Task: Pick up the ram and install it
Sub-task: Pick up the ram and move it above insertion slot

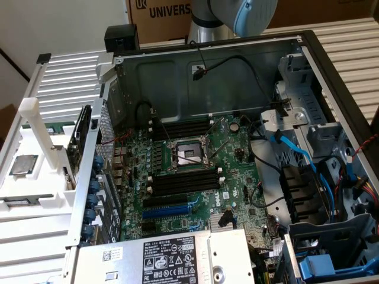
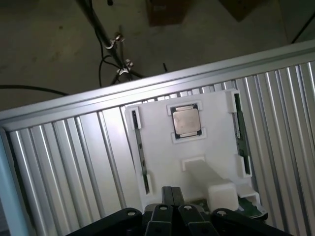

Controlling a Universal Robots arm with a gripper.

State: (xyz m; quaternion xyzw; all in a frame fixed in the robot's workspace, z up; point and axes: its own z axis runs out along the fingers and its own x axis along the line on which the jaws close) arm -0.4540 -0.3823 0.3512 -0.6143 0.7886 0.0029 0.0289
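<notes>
A white holder [image 2: 162, 147] lies on the ribbed metal table, with a square processor chip [image 2: 186, 121] in its middle. Two ram sticks stand on edge in it, one along each long side: a dark one [image 2: 140, 152] and a greenish one [image 2: 239, 130]. My gripper [image 2: 172, 196] hangs well above the holder's near end, its dark fingers pressed together and holding nothing. In the exterior view the holder [image 1: 35, 183] sits to the left of the open computer case, with a ram stick [image 1: 21, 201] along its front side. The motherboard's black memory slots [image 1: 183, 180] flank the processor socket [image 1: 186, 155].
A white post [image 2: 211, 179] rises from the holder beside a green card [image 1: 80, 139] standing upright. The case walls [image 1: 207, 77], loose cables [image 1: 296, 154], a blue slot [image 1: 169, 210] and the power supply [image 1: 160, 257] crowd the motherboard. The arm [image 1: 249, 15] rises behind the case.
</notes>
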